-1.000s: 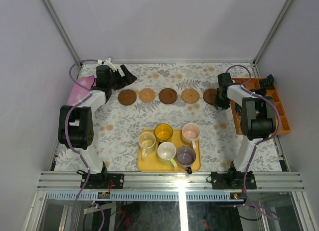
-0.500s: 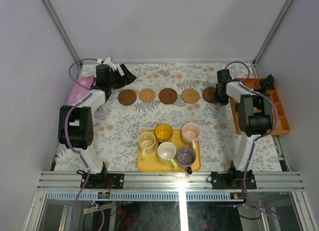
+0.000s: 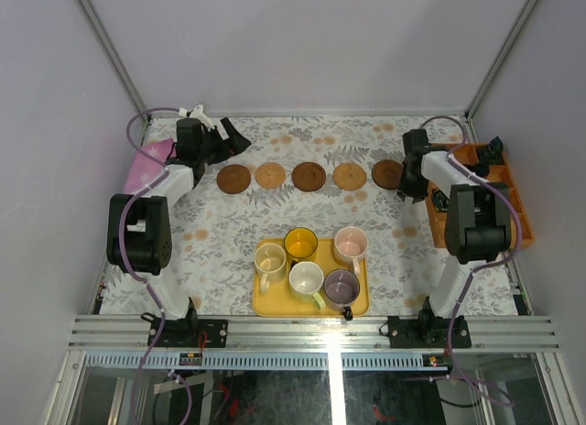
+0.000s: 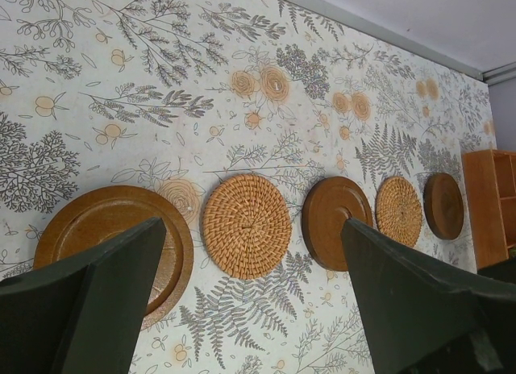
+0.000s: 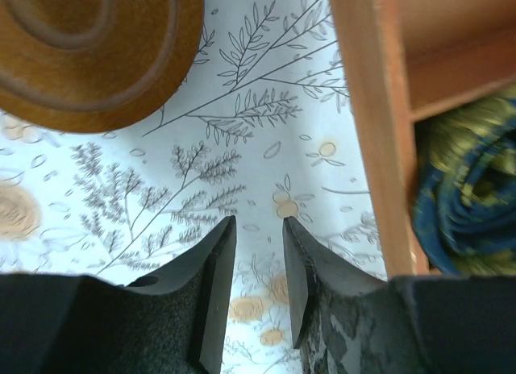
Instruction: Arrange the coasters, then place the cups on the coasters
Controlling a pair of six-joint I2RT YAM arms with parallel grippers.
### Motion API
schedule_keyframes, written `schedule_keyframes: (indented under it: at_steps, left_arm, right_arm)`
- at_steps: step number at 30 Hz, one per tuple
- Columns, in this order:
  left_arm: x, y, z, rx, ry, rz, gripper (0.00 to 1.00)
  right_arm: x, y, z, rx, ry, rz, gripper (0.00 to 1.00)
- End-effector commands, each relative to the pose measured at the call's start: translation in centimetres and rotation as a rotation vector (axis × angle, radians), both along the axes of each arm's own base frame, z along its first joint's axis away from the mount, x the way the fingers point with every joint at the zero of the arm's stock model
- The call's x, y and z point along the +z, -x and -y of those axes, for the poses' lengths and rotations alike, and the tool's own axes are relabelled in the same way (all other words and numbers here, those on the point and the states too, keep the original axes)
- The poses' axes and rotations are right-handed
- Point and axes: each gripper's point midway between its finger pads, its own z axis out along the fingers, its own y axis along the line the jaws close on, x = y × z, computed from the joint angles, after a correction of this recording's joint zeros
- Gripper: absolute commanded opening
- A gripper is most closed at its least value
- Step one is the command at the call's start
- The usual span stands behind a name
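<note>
Five coasters lie in a row across the far half of the table: dark [image 3: 234, 179], tan [image 3: 270, 175], dark [image 3: 309, 176], tan [image 3: 350, 176], dark [image 3: 385, 174]. The cups stand on the yellow tray [image 3: 265, 306]: cream [image 3: 269, 259], yellow [image 3: 300, 244], pink [image 3: 351, 244], pale [image 3: 306, 278], purple-grey [image 3: 341, 285]. My left gripper [image 3: 231, 143] hovers wide open and empty behind the row's left end, by the dark coaster. My right gripper [image 3: 408, 190] is low over the cloth, just right of the end dark coaster [image 5: 89, 43]. Its jaws stand a little apart with nothing between them [image 5: 258, 222].
An orange compartment tray [image 3: 522, 225] with black objects [image 3: 494, 148] runs along the right edge; its wall [image 5: 367, 108] is close beside my right fingers, with a blue-green bundle [image 5: 468, 189] inside. A pink object [image 3: 146, 164] lies at the far left.
My right gripper has drawn back from the rightmost dark coaster toward the orange tray, its arm swinging right. The coaster stays flat in the row. The left arm has not moved.
</note>
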Motion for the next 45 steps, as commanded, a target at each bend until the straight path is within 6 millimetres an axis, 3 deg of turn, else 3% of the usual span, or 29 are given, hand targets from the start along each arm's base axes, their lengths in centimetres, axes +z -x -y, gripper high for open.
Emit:
schedule_keyframes:
  at_steps: [1,8,12,17,21,33,45]
  left_arm:
    - [1.4,-0.9,0.5,-0.023,-0.013,0.049,0.91]
    - [2.1,-1.2,0.7,-0.03,0.003,0.078,0.91]
    - [2.1,-1.4,0.6,-0.024,0.003,0.082,0.91]
    - [2.1,-1.5,0.6,-0.011,0.016,0.083,0.91]
    - [1.9,-1.4,0.7,-0.013,0.022,0.08,0.91]
    - [1.2,-0.7,0.7,-0.015,0.01,0.06,0.91]
    - [0.9,-0.3,0.6,-0.014,0.004,0.05,0.91]
  right_arm:
    - [6.1,-0.4,0.8,-0.005,0.042,0.124,0.37]
    - [9.4,-7.0,-0.1,0.055,0.012,0.326,0.12]
    - [9.9,-11.9,-0.8,0.091,-0.023,0.385,0.12]
    - [8.4,-16.9,-2.0,0.132,-0.07,0.393,0.15]
    - [6.1,-19.3,-2.8,0.151,-0.105,0.382,0.17]
    - [3.6,-21.7,-4.8,0.197,-0.203,0.429,0.2]
    - [1.0,-20.6,-4.8,0.199,-0.205,0.37,0.2]
